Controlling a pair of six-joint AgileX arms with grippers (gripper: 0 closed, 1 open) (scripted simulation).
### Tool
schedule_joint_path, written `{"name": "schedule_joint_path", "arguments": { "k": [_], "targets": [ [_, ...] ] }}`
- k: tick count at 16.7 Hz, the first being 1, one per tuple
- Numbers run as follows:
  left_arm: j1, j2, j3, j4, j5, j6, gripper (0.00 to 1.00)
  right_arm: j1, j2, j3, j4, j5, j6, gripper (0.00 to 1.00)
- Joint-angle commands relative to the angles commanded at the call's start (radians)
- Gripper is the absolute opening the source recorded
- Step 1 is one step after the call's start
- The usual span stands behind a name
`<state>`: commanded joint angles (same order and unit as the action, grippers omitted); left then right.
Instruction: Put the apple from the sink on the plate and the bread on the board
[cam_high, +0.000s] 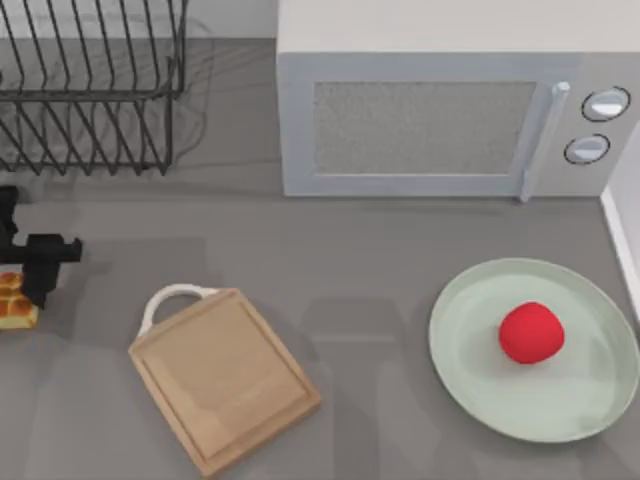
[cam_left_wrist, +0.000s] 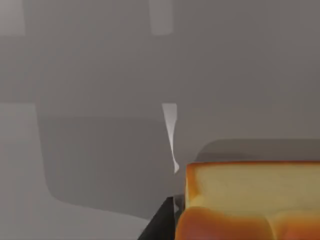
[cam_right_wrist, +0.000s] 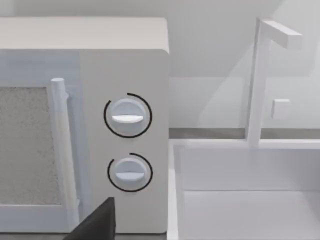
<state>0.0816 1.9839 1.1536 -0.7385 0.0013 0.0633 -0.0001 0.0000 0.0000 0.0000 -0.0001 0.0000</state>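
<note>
Apple (cam_high: 531, 333): resting on your plate (cam_high: 470, 375), at 4 o'clock.
Left claw (cam_high: 22, 290): grasping bread (cam_high: 15, 298), at 9 o'clock, beside the board (cam_high: 225, 378).
Right claw: state cannot be told.

Grey table (cam_high: 380, 290) with board (cam_high: 222, 377), plate (cam_high: 470, 360), microwave (cam_high: 440, 100), rack (cam_high: 90, 90).

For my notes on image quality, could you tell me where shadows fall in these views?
Top view: the dish rack throws thin barred shadows on the counter, and soft grey patches lie between the board and the plate. Left wrist view: a dark band sits behind the bread. Right wrist view: the faucet shades the wall.
</note>
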Motion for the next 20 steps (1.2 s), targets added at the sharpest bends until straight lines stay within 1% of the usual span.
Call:
{"name": "schedule_joint_path", "arguments": {
  "k": [4,10,12,18,20],
  "targets": [
    [0.001,-0.040,0.046,-0.054,0.001,-0.003,0.00,0.000,0.000,0.000,0.000,0.000,0.000,1.00],
    [-0.004,-0.127,0.209,-0.330,0.001,-0.003,0.00,0.000,0.000,0.000,0.000,0.000,0.000,1.00],
    [-0.004,-0.155,0.247,-0.381,0.001,-0.004,0.00,0.000,0.000,0.000,0.000,0.000,0.000,1.00],
    [-0.003,-0.159,0.253,-0.389,0.000,-0.003,0.00,0.000,0.000,0.000,0.000,0.000,0.000,1.00],
    [-0.008,-0.159,0.251,-0.388,0.000,0.024,0.00,0.000,0.000,0.000,0.000,0.000,0.000,1.00]
  ]
}}
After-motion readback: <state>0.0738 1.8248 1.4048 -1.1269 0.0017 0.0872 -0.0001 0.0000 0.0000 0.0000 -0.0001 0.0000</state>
